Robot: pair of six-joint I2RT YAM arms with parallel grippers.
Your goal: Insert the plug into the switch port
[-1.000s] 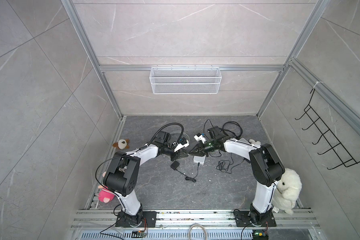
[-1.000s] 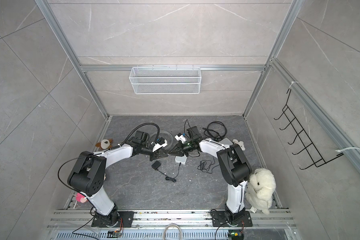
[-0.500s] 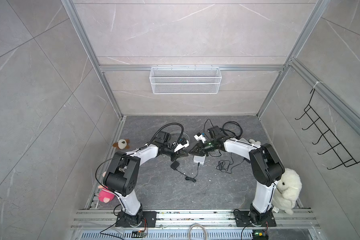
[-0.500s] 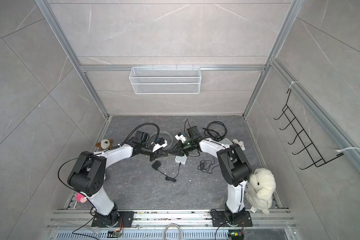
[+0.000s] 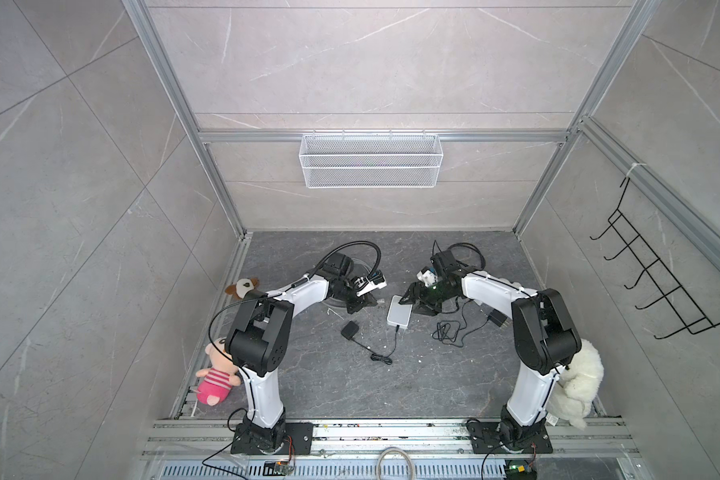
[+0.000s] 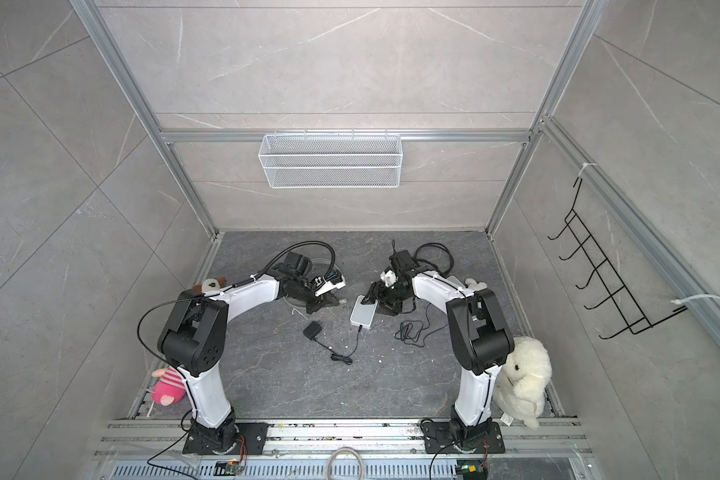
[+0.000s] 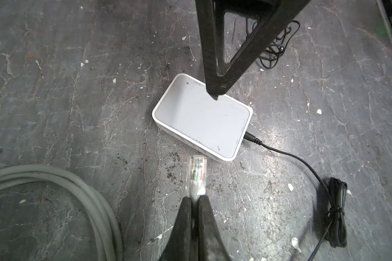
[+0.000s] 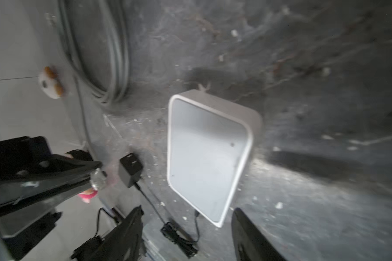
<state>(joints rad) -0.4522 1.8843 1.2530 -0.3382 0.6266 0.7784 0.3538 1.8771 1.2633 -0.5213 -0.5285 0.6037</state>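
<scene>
Clear plug (image 7: 196, 174), coloured wires inside, pinched in left tool (image 7: 194, 200); right tool (image 8: 187, 212) spread by white switch (image 7: 201, 119).

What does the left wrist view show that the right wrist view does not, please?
Only the left wrist view: the plug's coloured wires in sharp detail, one finger of the right gripper over the switch, and a tangled thin cord beyond it. Only the right wrist view: the adapter, a small toy, and the right gripper's open jaws at the switch's end. Both: the switch, the grey cable, the bundled power cord, and the left gripper shut on the plug, blurred in the right wrist view.
</scene>
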